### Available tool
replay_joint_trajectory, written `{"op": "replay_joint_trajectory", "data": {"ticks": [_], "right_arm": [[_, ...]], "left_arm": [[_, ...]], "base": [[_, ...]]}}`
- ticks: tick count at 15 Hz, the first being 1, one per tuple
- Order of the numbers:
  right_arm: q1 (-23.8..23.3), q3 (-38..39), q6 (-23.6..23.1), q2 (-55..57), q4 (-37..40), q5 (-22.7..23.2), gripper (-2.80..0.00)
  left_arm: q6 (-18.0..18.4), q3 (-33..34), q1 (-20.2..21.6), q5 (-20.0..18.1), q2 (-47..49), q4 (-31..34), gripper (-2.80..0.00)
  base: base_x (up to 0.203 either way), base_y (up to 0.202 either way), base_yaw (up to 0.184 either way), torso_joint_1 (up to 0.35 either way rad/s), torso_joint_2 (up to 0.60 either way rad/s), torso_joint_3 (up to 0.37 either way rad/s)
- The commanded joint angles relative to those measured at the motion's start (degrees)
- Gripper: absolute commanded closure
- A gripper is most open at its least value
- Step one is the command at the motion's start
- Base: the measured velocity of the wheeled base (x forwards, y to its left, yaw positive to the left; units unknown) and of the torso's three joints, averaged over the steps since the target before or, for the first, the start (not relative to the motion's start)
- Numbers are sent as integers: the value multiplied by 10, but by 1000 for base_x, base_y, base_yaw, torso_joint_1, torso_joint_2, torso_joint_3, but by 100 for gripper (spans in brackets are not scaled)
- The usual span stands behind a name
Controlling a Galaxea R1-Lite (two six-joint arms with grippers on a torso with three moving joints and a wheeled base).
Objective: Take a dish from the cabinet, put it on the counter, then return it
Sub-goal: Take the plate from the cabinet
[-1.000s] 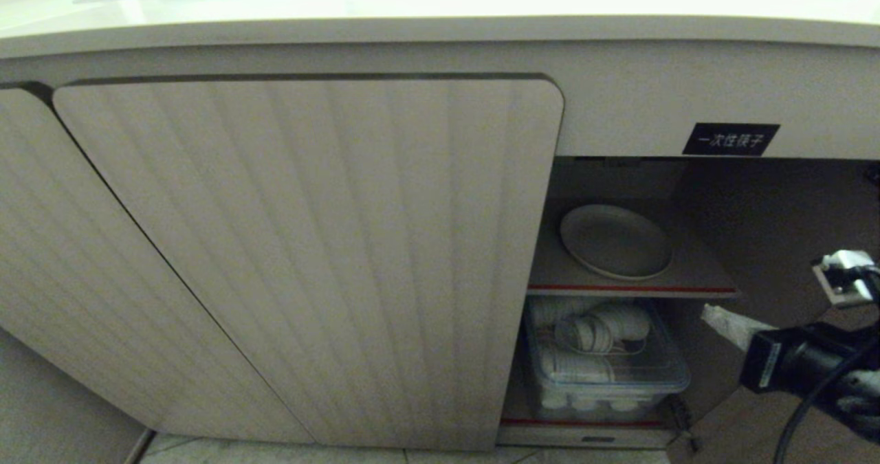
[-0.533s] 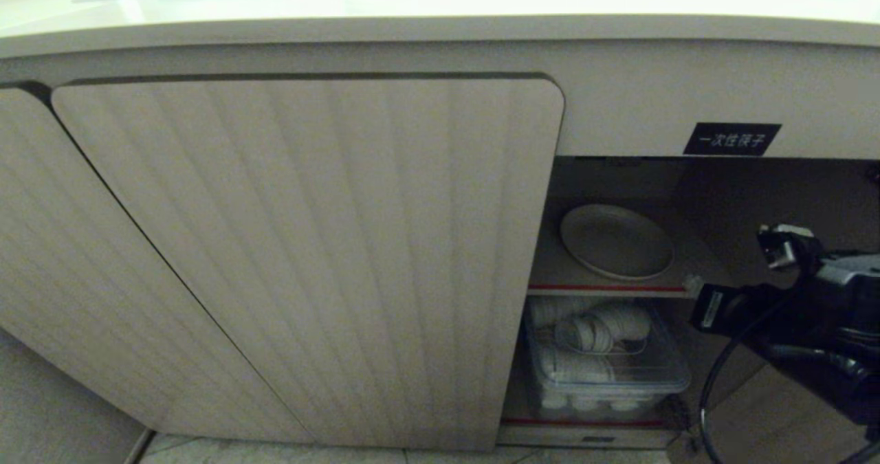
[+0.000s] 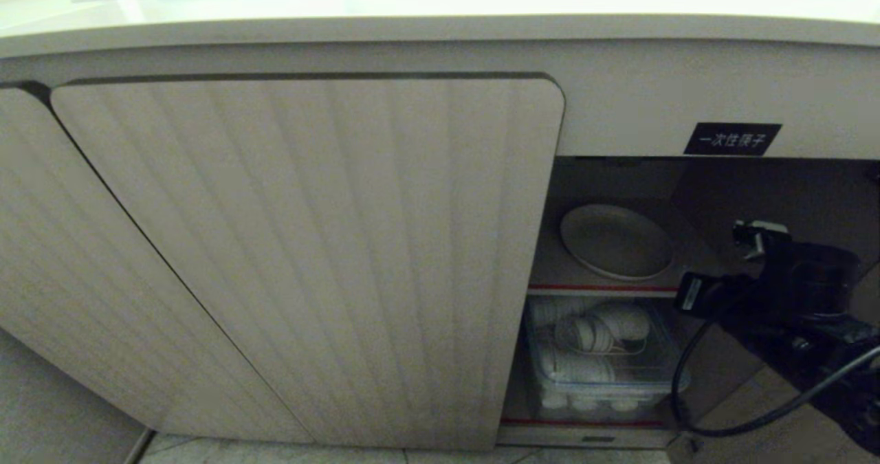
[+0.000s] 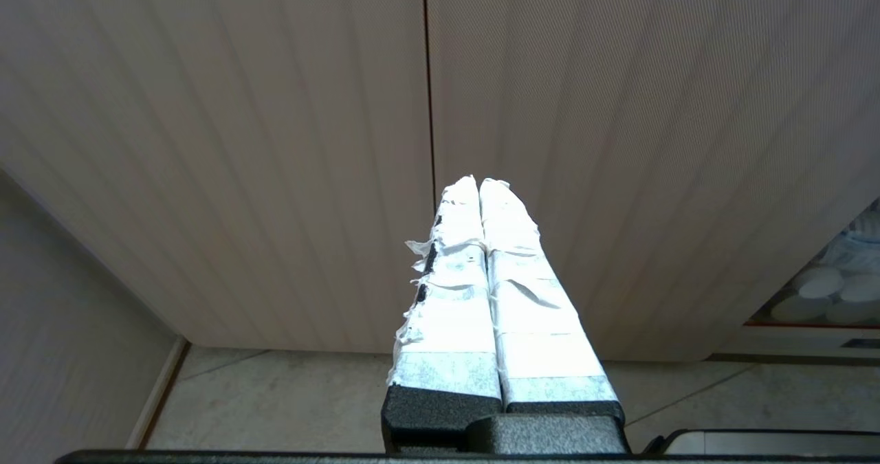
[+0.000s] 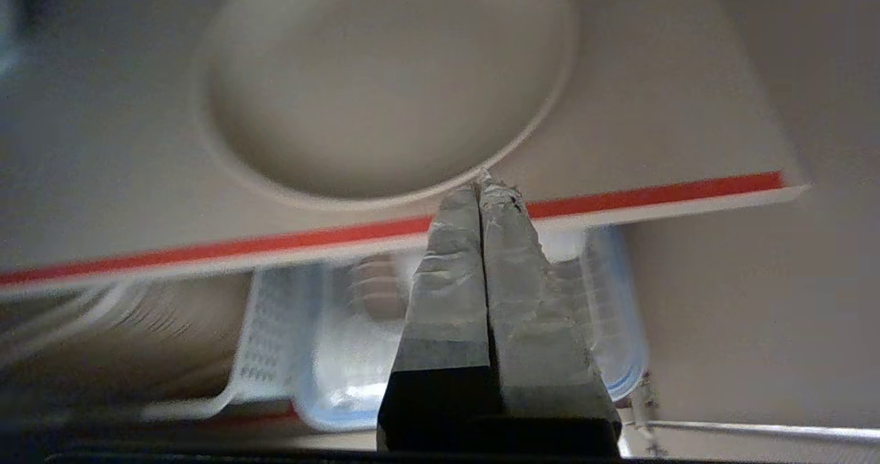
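**Right gripper closed and empty at the shelf edge**

Right gripper (image 5: 483, 189) sits with its taped fingers pressed flat together, nothing between them, and from its wrist camera I see the tips level with the red-edged shelf (image 5: 687, 190), just in front of the near rim of the dish (image 5: 385, 79). Whether the tips touch that rim I cannot tell. On the head camera I find the right arm's black body at the open side of the cabinet (image 3: 309, 244), beside the shelf front, with its cable looping below.

I see the dish (image 3: 617, 241) lying flat on the upper shelf, alone there. Below it, a clear plastic bin (image 3: 605, 368) holds stacked white cups. A small black label (image 3: 732, 139) with white characters sits above the opening, and the counter (image 3: 412, 17) runs across the top.

Left gripper (image 4: 481, 196) hangs low before the ribbed doors, well away from the opening, its taped fingers closed on nothing.
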Motion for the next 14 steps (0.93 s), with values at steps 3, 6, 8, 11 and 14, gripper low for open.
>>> {"op": "replay_joint_trajectory", "data": {"ticks": [3, 6, 8, 11, 14], "right_arm": [[-15, -41, -2, 37, -5, -1, 0], [-16, -69, -10, 55, -6, 0, 0], [-16, -87, -13, 62, -5, 1, 0], [-15, -97, -14, 72, -5, 2, 0], [-15, -106, -29, 82, -7, 2, 0]], "left_arm": [[0, 0, 0, 0, 0, 0, 0], [0, 0, 0, 0, 0, 0, 0], [0, 0, 0, 0, 0, 0, 0], [0, 0, 0, 0, 0, 0, 0], [0, 0, 0, 0, 0, 0, 0]], "base": [[0, 0, 0, 0, 0, 0], [0, 0, 0, 0, 0, 0], [0, 0, 0, 0, 0, 0], [0, 0, 0, 0, 0, 0], [0, 0, 0, 0, 0, 0]]}}
